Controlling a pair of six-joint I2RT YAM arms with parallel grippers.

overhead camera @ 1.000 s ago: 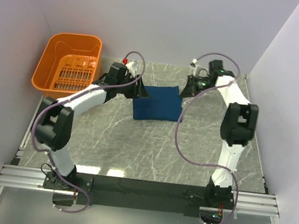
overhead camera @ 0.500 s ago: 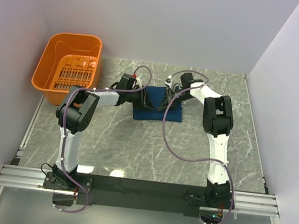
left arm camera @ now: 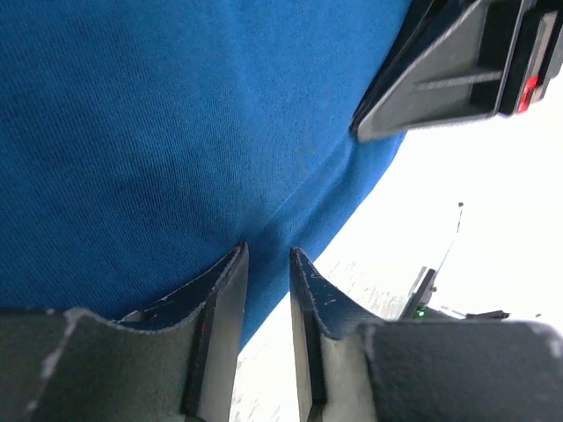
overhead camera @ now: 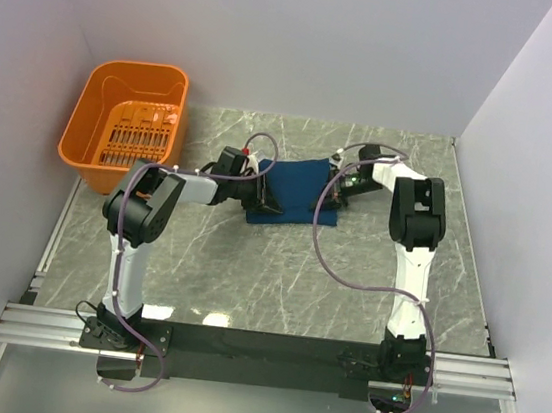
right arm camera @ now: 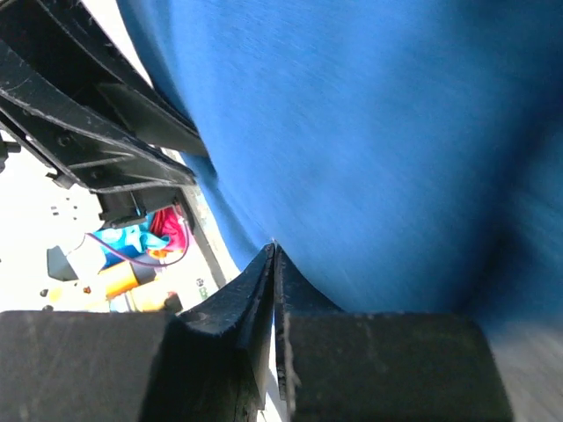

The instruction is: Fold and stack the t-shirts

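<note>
One folded dark blue t-shirt (overhead camera: 294, 181) lies on the marble table (overhead camera: 279, 267) at the back middle. My left gripper (overhead camera: 268, 204) is at its near left corner. In the left wrist view its jaws (left arm camera: 268, 255) stand narrowly apart, with nothing caught between them, the tips resting on the blue t-shirt (left arm camera: 176, 132). My right gripper (overhead camera: 332, 199) is at the shirt's near right edge. In the right wrist view its jaws (right arm camera: 274, 249) are pressed together on the edge of the t-shirt (right arm camera: 378, 132). Each wrist view shows the other gripper close by across the cloth.
An orange basket (overhead camera: 131, 118) stands at the back left corner of the table. White walls close in the back and both sides. The two arms reach toward each other over the back half of the table.
Both grippers have moved from the shirt's far corners to its near corners and have come down on the cloth. The shirt looks as wide as before and slightly bunched between them.
</note>
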